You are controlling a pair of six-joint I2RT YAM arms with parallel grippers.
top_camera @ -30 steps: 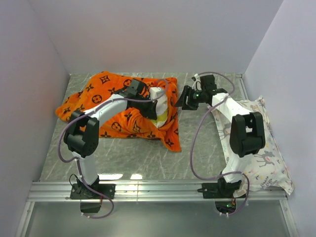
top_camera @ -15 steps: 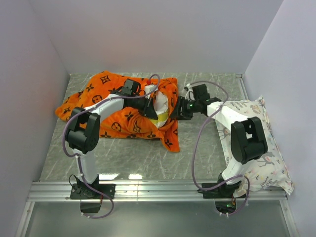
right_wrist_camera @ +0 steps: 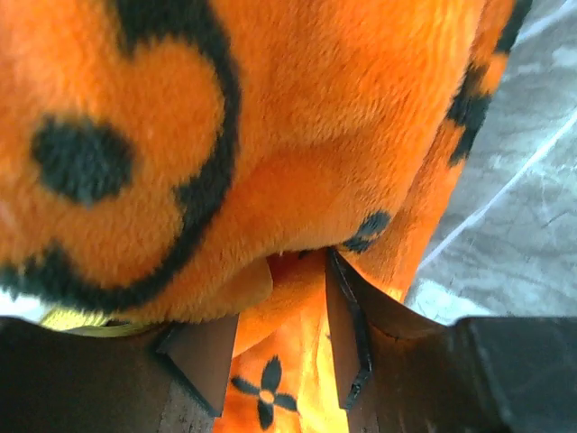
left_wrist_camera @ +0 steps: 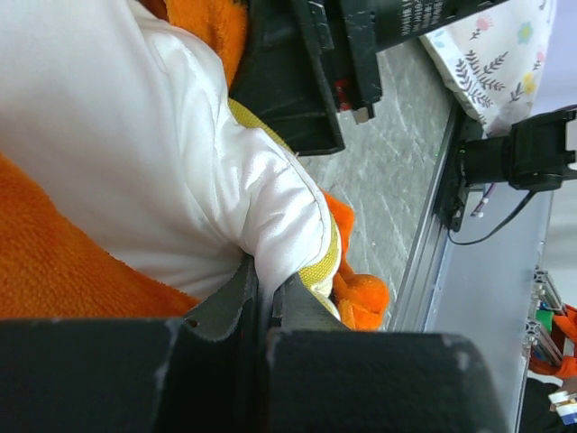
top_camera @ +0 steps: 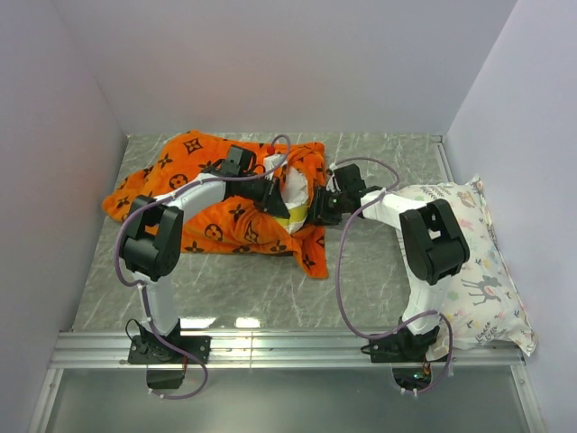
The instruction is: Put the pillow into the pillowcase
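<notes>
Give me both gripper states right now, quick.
Left gripper: shut on the pillow, at its yellow-banded edge.
Right gripper: open, fingers either side of a pillowcase fold.

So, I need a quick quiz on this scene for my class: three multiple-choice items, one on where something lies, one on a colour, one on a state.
1. Where does the deer-printed pillow lie? A at the table's right edge; B against the back wall; C between the arm bases.
2. What colour is the band on the white pillow's edge? A blue; B yellow; C red.
3. How are the left fingers? A wide apart in the air; B shut on the white pillow; C shut on the deer-printed pillow.
Answers: 1 A, the top view shows it beside the right wall; 2 B, the left wrist view shows a yellow strip; 3 B, that view shows them pinching the pillow's corner.
</notes>
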